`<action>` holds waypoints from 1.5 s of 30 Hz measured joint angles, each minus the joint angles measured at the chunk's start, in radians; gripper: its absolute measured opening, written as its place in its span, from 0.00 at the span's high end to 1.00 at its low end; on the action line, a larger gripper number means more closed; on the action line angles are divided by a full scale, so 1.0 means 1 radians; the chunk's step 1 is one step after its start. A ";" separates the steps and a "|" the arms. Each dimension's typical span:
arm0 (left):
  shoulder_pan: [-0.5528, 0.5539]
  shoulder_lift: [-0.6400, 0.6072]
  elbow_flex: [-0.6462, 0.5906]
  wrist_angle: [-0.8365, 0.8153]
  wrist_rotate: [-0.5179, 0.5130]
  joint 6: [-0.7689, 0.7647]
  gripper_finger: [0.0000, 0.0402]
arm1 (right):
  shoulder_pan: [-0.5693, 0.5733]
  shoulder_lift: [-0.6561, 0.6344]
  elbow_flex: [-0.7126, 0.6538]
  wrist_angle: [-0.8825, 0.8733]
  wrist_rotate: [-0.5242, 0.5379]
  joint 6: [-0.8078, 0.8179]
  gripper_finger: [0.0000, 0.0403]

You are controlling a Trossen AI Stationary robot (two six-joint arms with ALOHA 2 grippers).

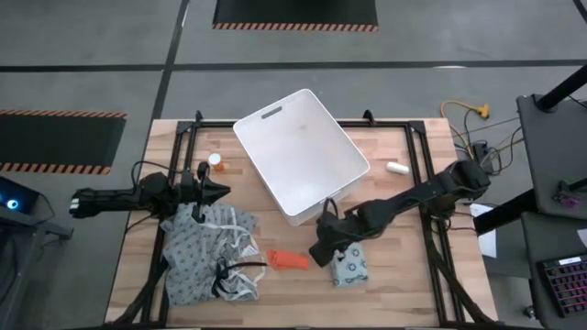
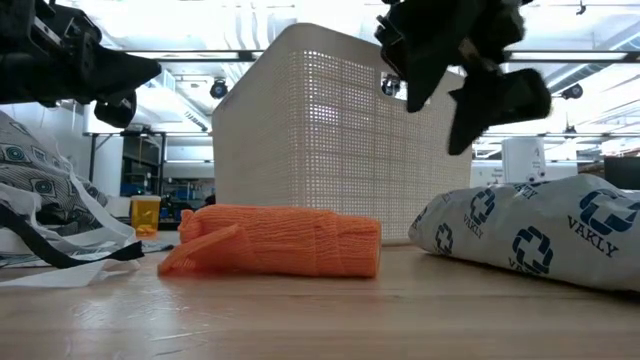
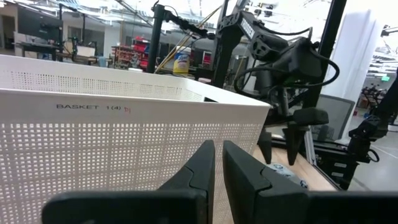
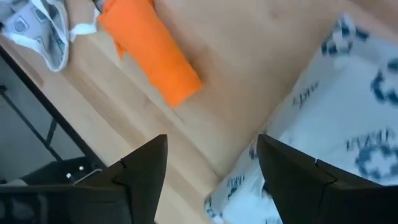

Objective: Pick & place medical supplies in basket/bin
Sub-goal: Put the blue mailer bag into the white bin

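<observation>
The white basket (image 1: 298, 151) stands mid-table on its base. An orange tapered piece (image 1: 287, 260) and a pale blue-grey packet (image 1: 349, 266) lie flat on the wood near the table's near edge. My right gripper (image 1: 323, 252) hangs open in the air above the gap between them, touching neither. The right wrist view shows its fingers spread over bare wood (image 4: 214, 168) between the orange piece (image 4: 152, 50) and the packet (image 4: 348, 112). An orange white-capped bottle (image 1: 215, 161) stands left of the basket. A small white piece (image 1: 396, 168) lies to its right. My left gripper (image 1: 218, 191) is shut, beside the basket's left wall (image 3: 93, 143).
A crumpled patterned cloth with dark straps (image 1: 206, 252) covers the table's near-left part, below my left gripper. Black frame rails (image 1: 417, 183) run along the table's sides. Bare wood lies right of the packet and at the far right corner.
</observation>
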 joint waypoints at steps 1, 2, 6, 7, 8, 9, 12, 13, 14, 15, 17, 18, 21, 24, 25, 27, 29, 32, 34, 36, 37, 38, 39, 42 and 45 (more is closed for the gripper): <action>0.000 0.000 0.000 -0.002 0.000 0.000 0.97 | 0.008 0.001 0.000 -0.002 -0.004 0.018 0.41; 0.000 0.000 0.000 -0.002 0.000 0.000 0.96 | 0.015 0.003 0.000 -0.004 -0.012 0.028 0.41; 0.000 0.000 0.000 -0.002 0.000 0.000 0.96 | 0.046 0.004 -0.001 -0.005 -0.026 0.060 0.41; 0.000 0.000 0.000 -0.002 0.000 0.000 0.96 | 0.054 0.005 -0.001 -0.006 -0.023 0.066 0.41; 0.000 0.000 0.000 -0.002 0.000 0.000 0.96 | 0.061 0.005 -0.002 -0.006 -0.023 0.070 0.41; 0.000 0.000 0.000 -0.003 0.000 0.000 0.96 | 0.067 0.006 -0.003 -0.008 -0.022 0.076 0.41; 0.000 0.000 0.000 -0.003 0.000 0.000 0.96 | 0.078 0.006 -0.006 -0.017 0.004 0.094 0.42; 0.000 0.000 0.000 -0.003 0.000 0.000 0.96 | 0.081 0.006 -0.007 -0.030 0.019 0.097 0.42; 0.000 0.000 0.000 -0.003 0.000 0.000 0.96 | 0.084 0.006 -0.008 -0.045 0.031 0.098 0.42; 0.000 0.000 0.000 -0.003 0.000 0.000 0.96 | 0.086 0.006 -0.009 -0.057 0.038 0.099 0.42; 0.000 0.000 0.000 -0.004 0.000 0.000 0.96 | 0.089 0.006 -0.015 -0.064 0.039 0.107 0.42; 0.000 0.000 0.000 -0.004 0.000 0.000 0.96 | 0.090 0.006 -0.019 -0.063 0.040 0.113 0.42; 0.000 0.000 0.000 -0.004 0.000 0.000 0.96 | 0.092 0.006 -0.030 -0.062 0.040 0.116 0.42; 0.000 0.000 0.000 -0.004 0.000 0.000 0.96 | 0.092 0.006 -0.043 -0.055 0.040 0.116 0.42; 0.000 0.000 0.000 -0.004 0.000 0.000 0.96 | 0.093 0.006 -0.047 -0.055 0.040 0.117 0.42; 0.000 0.000 0.000 -0.004 0.000 0.000 0.96 | 0.093 0.007 -0.057 -0.041 0.040 0.119 0.42; 0.000 0.000 0.000 -0.004 0.000 0.000 0.96 | 0.093 0.007 -0.067 -0.011 0.040 0.123 0.42; 0.000 0.000 0.000 -0.005 0.000 0.000 0.96 | 0.093 0.007 -0.081 0.030 0.041 0.124 0.42; 0.000 0.000 0.000 -0.014 0.000 0.000 0.96 | 0.093 0.006 -0.094 0.042 0.041 0.129 0.42; 0.000 0.000 0.000 -0.026 0.000 0.000 0.96 | 0.094 0.006 -0.112 0.049 0.039 0.139 0.42; 0.000 0.000 0.000 -0.031 0.000 0.000 0.96 | 0.096 0.006 -0.120 0.060 0.036 0.142 0.42; 0.000 0.000 0.000 -0.038 0.000 0.000 0.96 | 0.098 0.005 -0.126 0.068 0.034 0.142 0.42; 0.000 0.000 0.000 -0.044 0.000 0.000 0.96 | 0.101 0.004 -0.134 0.077 0.034 0.142 0.42; 0.000 0.000 0.000 -0.042 0.000 0.000 0.96 | 0.108 0.003 -0.158 0.102 0.031 0.141 0.42; 0.000 0.000 0.000 -0.042 0.000 0.000 0.97 | 0.110 0.003 -0.173 0.125 0.024 0.133 0.42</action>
